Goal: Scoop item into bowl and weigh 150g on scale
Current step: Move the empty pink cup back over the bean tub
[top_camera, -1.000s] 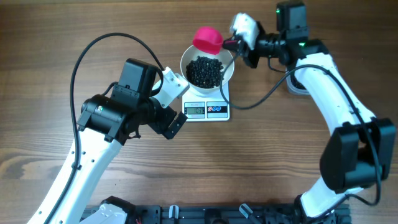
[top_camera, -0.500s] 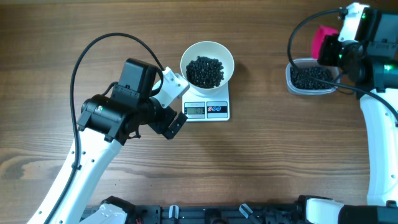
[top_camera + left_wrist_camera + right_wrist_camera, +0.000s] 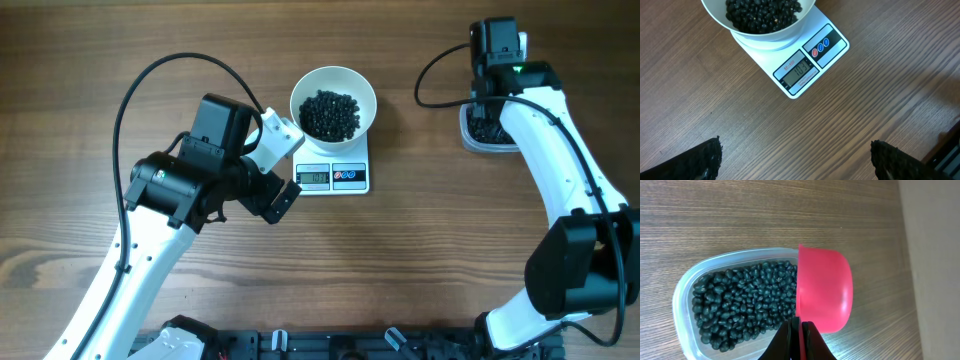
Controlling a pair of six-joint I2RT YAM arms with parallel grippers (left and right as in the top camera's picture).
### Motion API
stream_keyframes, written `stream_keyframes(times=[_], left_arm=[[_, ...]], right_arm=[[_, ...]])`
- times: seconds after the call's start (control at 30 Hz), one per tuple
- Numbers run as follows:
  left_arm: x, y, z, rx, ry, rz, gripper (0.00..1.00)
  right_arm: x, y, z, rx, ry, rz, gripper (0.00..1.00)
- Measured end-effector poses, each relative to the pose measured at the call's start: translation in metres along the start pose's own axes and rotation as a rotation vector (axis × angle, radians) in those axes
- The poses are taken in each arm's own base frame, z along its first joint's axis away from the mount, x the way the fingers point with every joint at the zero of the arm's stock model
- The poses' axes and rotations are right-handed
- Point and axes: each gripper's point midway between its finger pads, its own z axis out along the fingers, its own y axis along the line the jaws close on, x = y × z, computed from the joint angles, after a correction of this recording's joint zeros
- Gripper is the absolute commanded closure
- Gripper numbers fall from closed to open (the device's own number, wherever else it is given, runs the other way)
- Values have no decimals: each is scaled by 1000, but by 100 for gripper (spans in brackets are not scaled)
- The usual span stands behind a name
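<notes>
Scale (image 3: 333, 178) carrying bowl (image 3: 299, 100) of beans (image 3: 330, 113), on desk (image 3: 440, 260).
Display edge toward robot; bowl rim cut off in left wrist view. Left pincer (image 3: 795, 160) spread, empty. Right pincer (image 3: 801, 330) clamped on pink scoop (image 3: 825, 292) over tub (image 3: 680, 300), mouth toward tub's beans; scoop hidden overhead.

Scale (image 3: 333, 186): flat white rectangle on my table (image 3: 450, 250), display and three buttons facing me, digits showing
Bowl (image 3: 368, 96): round, plain white, upright on the scale's rear part
Beads (image 3: 330, 114): tiny, black, round, heaped loose in the bowl
</notes>
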Motion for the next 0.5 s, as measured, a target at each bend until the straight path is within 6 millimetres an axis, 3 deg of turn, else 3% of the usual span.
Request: stream_keyframes(times=[0.5], left_arm=[[0,0,0,0,0,0,0]], right_arm=[[2,-1,0,3,6,-89,96]])
